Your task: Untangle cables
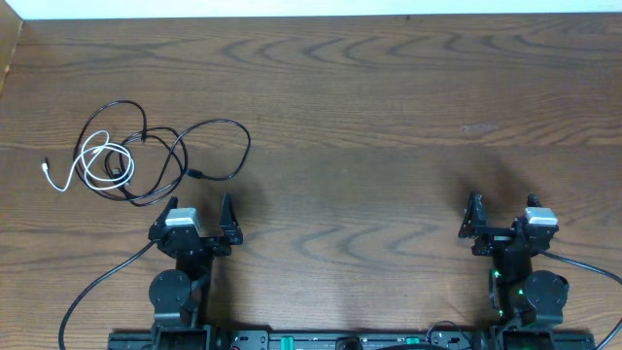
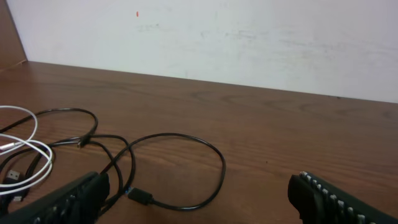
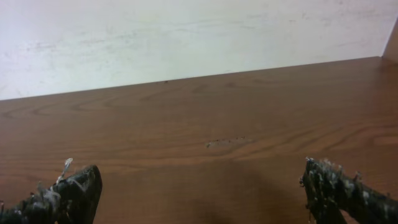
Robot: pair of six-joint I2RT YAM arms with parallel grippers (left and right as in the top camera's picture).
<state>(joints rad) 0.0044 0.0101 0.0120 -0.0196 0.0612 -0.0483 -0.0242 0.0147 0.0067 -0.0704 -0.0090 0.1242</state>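
A black cable (image 1: pixel 209 124) lies in loose loops at the left of the table, tangled with a shorter white cable (image 1: pixel 89 160) coiled inside it. The white cable's plug end points left. In the left wrist view the black cable (image 2: pixel 211 158) loops ahead of my fingers, its plug near the left finger, and the white cable (image 2: pixel 31 149) lies at the left edge. My left gripper (image 1: pixel 201 216) is open and empty, just in front of the tangle. My right gripper (image 1: pixel 502 214) is open and empty at the right, far from the cables. It also shows in the right wrist view (image 3: pixel 199 193).
The brown wooden table (image 1: pixel 369 117) runs back to a white wall (image 3: pixel 186 37). Thick black wires (image 1: pixel 97 287) trail from both grippers.
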